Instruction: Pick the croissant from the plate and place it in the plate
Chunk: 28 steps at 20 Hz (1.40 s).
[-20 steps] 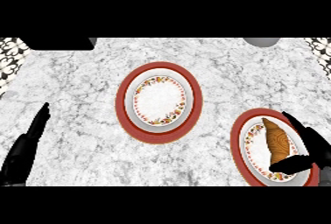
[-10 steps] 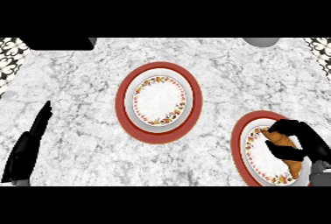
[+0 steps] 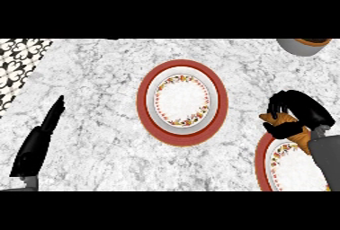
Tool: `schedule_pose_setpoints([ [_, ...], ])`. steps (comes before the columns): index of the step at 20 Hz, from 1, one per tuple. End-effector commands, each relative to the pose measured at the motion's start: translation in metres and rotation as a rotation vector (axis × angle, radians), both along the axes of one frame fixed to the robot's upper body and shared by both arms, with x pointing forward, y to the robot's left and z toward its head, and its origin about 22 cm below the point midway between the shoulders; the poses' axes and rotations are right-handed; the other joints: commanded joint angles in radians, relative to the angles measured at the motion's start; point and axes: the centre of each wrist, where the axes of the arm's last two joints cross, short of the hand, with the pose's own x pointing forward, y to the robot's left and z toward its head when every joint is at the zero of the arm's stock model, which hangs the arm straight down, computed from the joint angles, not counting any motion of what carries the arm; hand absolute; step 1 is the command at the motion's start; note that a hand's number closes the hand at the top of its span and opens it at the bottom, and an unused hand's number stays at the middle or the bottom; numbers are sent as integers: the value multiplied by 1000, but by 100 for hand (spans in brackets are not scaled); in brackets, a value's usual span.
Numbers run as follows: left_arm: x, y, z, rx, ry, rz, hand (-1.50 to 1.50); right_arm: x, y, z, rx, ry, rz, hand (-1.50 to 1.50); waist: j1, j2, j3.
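The counter [image 3: 100, 90] is white marble with grey veining, smooth and flat. Near its middle lies a round plate [image 3: 182, 102] with a broad red rim, a pale well and a ring of small orange and red leaf patterns. A second plate [image 3: 263, 157] of the same make lies at the near right corner, with only its left part in view; the rest is cut off by the right edge and covered by the grey forearm [image 3: 327, 155].

The right hand [image 3: 302, 110] is black and glossy, its fingers and thumb curled round the croissant [image 3: 284, 120]. The croissant sits in that grasp just past the far left rim of the near right plate, between the two plates and well closer to that one. Patches of its golden-brown, ridged crust show between the fingers. Its long axis appears to run on a slant from far left to near right, with its far left tip sticking out past the fingers, and whether it touches the plate's rim cannot be made out.

The left hand [image 3: 41, 137] shows near the counter's left edge, seen edge-on, its fingers straight and holding nothing.

At the far right corner a grey round vessel [image 3: 302, 46] with a brown inside is cut off at the top. Beyond the far left corner lies a black-and-white patterned surface [image 3: 20, 60].
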Motion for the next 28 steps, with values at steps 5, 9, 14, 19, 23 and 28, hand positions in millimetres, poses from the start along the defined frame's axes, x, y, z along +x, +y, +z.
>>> schedule_pose_setpoints([
  [5,12,-22,2,1,-20,-90,0,57,3,78,-116,-231,319,150,57,26,6],
  [9,15,-22,6,0,-18,-78,0,77,-1,95,-14,-359,359,150,53,27,7],
  [14,15,-9,1,-2,-6,-44,0,94,-5,122,115,-577,480,150,16,18,4],
  [19,15,-4,6,17,2,-18,0,109,-2,131,328,-628,685,150,-12,4,3],
  [23,8,-13,-10,-15,19,17,0,123,12,138,421,-554,833,150,-40,-7,0],
  [28,-3,18,-9,12,35,38,0,139,58,162,458,-511,920,150,-60,-17,-2],
])
